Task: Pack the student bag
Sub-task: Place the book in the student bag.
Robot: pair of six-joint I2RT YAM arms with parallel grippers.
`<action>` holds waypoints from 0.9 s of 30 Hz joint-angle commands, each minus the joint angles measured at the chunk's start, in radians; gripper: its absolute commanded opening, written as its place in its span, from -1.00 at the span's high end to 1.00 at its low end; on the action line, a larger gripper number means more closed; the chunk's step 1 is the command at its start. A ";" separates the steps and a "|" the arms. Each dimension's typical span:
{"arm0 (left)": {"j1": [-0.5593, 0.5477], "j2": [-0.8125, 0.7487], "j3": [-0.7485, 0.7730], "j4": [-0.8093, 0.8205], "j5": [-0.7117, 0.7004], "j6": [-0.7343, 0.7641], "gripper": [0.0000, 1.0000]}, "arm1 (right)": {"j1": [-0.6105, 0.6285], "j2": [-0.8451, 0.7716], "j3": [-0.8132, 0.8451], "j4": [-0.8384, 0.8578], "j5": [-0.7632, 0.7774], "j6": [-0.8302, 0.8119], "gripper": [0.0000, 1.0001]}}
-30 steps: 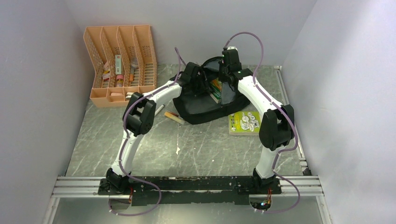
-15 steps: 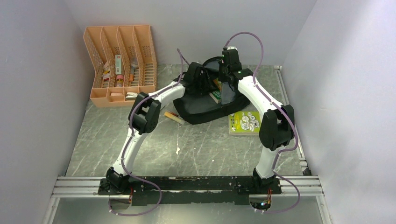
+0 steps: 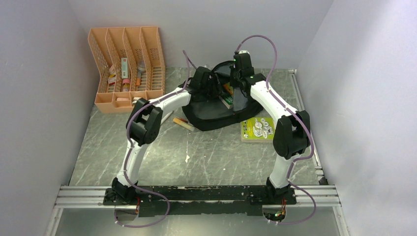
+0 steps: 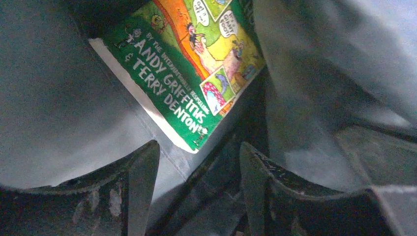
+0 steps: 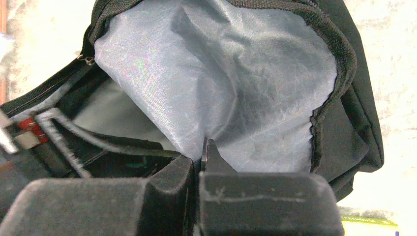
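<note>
The black student bag point(image 3: 211, 118) lies on the counter point(image 3: 211, 157), and the left arm point(image 3: 169, 101) and right arm point(image 3: 270, 101) reach over it. From the bag, an orange organiser point(image 3: 127, 64) stands at 10 o'clock, a green book point(image 3: 257, 129) at 4 o'clock.

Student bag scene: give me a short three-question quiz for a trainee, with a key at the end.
1. True or false: the right fingers are shut on the grey lining of the student bag.
2. Where is the green book by Andy Griffiths and Terry Denton? A: in the orange organiser. B: inside the student bag. C: flat on the table.
3. Fill in: the left fingers, pointing at that book, stand ____ (open or shut).
Key: 1 true; 2 B; 3 open.
</note>
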 commanded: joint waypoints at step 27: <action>-0.026 0.119 0.052 0.081 0.013 -0.043 -0.15 | 0.006 -0.035 0.005 0.035 -0.044 0.019 1.00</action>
